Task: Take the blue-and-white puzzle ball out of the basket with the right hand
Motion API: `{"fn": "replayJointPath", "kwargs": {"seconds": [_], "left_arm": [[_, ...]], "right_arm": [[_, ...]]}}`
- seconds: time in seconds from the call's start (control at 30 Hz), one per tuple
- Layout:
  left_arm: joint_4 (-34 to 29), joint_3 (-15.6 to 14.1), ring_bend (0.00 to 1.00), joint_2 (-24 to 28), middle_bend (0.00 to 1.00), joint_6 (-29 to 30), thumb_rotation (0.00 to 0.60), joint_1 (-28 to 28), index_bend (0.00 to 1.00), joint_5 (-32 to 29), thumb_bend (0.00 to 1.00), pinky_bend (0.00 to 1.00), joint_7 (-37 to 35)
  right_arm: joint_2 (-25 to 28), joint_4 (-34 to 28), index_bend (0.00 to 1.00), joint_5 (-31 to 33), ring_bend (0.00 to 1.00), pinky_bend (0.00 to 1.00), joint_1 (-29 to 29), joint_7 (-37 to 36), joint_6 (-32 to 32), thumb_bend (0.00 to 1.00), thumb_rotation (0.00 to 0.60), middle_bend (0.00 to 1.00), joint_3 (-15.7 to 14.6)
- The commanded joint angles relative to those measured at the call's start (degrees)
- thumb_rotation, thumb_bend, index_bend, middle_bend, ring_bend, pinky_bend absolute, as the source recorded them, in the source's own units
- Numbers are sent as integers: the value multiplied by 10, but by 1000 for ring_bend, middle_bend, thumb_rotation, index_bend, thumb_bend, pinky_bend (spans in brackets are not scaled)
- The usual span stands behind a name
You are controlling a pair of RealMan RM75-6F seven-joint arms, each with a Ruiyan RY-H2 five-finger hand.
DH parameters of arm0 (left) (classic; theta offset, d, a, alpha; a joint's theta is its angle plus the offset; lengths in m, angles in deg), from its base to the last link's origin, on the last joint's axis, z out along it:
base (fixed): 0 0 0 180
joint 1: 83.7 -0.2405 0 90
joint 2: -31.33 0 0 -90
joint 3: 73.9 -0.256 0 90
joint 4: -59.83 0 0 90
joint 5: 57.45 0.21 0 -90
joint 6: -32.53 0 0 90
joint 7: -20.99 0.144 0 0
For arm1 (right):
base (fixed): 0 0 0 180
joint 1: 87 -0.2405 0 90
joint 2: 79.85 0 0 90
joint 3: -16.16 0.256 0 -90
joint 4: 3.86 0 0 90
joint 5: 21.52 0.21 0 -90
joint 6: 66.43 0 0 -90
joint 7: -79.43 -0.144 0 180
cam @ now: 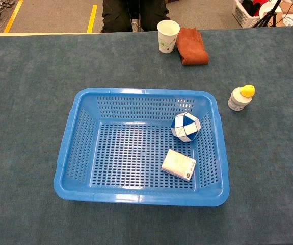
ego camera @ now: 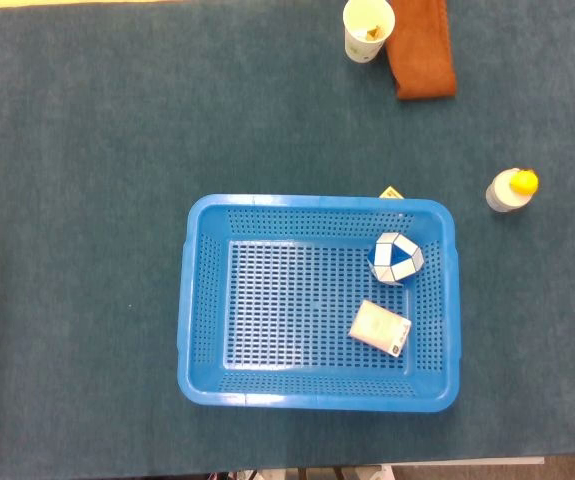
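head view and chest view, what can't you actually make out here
- Both hands: neither view shows them, so their state is unknown.
- Yellow item behind the basket: head view shows only a corner past the far rim; the chest view hides it.
- Small box beside the puzzle ball: print too small to read.
- Paper cup: contents unclear, top cut by the head view's edge.

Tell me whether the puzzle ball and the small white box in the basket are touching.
Apart. The head view shows bare blue basket floor between the puzzle ball and the white box; the chest view shows the same gap.
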Motion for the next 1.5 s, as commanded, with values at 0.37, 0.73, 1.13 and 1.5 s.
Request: {"fn": "replayJointPath", "kwargs": {"seconds": [0.37, 0.73, 1.13, 1.5], "left_arm": [[1, 5, 233, -1, 349, 1, 600, 5, 306, 2, 248, 227, -4], [1, 10, 233, -3, 349, 1, 600, 7, 306, -7, 248, 227, -3], [-8, 15, 233, -12, 349, 11, 600, 4, 306, -17, 248, 227, 13], [-7, 19, 233, -19, 348, 16, 600, 3, 306, -20, 248, 227, 11]], "right_arm": [[1, -4, 321, -19, 268, 343, 0, -9, 4, 322, 600, 362, 2], [9, -17, 321, -28, 268, 344, -29, 4, -34, 322, 600, 362, 10], [27, -68, 321, -45, 265, 344, -130, 80, -162, 338, 600, 361, 33], [39, -136, 321, 16, 53, 81, -243, 194, -339, 409, 393, 185, 31]]}}
